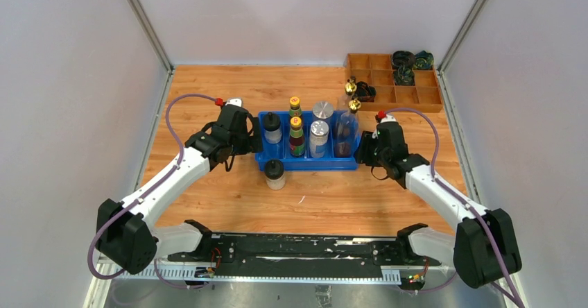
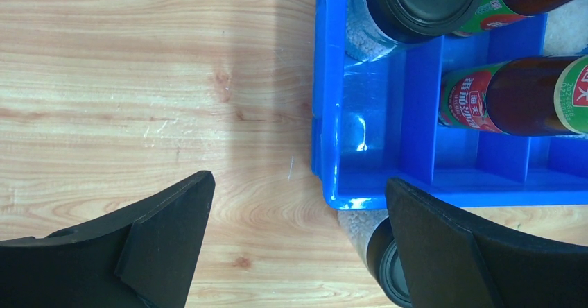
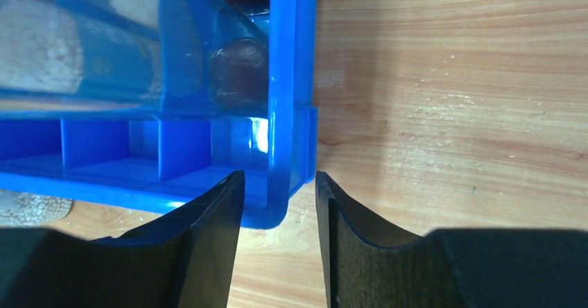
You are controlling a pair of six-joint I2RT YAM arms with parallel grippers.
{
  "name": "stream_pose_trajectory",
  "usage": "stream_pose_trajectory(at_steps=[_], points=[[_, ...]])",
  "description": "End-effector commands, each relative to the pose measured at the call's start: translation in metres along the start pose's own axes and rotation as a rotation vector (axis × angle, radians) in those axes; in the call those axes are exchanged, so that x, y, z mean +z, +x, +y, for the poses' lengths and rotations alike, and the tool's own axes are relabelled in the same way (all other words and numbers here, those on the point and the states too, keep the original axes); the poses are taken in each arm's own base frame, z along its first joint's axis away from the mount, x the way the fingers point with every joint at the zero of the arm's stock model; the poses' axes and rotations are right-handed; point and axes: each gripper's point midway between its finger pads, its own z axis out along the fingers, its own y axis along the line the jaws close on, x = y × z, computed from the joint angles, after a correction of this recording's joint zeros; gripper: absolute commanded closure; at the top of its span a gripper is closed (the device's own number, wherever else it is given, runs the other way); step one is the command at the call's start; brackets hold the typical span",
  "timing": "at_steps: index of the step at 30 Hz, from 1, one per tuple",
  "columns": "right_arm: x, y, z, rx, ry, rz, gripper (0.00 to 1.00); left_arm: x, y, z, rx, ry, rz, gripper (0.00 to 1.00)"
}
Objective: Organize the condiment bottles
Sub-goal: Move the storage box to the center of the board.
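My left gripper [image 2: 298, 180] hangs wide and empty beside the black-capped jar [image 1: 274, 175] on the counter [image 1: 208, 93] before the blue bin [image 1: 312, 163], my right gripper [image 3: 279, 174] narrow astride its wall, hold unclear; I judge the jar light, rigid, slick: grasp mid-body.

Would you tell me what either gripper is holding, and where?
Left gripper holds nothing; right gripper straddles the right wall of the blue bin, grip uncertain.

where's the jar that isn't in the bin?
Top view: the jar stands on the table just outside the blue bin's near wall, toward its left end.
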Motion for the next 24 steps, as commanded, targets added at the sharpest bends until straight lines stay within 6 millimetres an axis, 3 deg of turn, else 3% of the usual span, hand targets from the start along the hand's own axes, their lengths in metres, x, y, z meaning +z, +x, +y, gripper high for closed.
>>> stream_pose_trajectory(at_steps=[1,4,13,17,24], points=[[0.007,0.003,-0.012,-0.01,0.029,0.033,0.54,0.001,-0.008,0.0,-0.003,-0.009,-0.028,0.0],[0.008,0.001,-0.012,-0.015,0.03,0.033,0.58,0.002,-0.008,0.001,0.0,-0.013,-0.026,0.0],[0.003,-0.002,-0.019,-0.028,0.054,0.025,0.94,0.009,-0.003,0.001,-0.005,-0.026,-0.014,0.0],[0.003,0.0,-0.023,-0.03,0.071,0.029,1.0,0.01,-0.002,0.001,-0.007,-0.024,-0.013,0.0],[-0.002,-0.001,-0.045,-0.044,0.192,0.021,1.0,0.012,0.0,0.002,-0.009,-0.027,-0.008,0.0]])
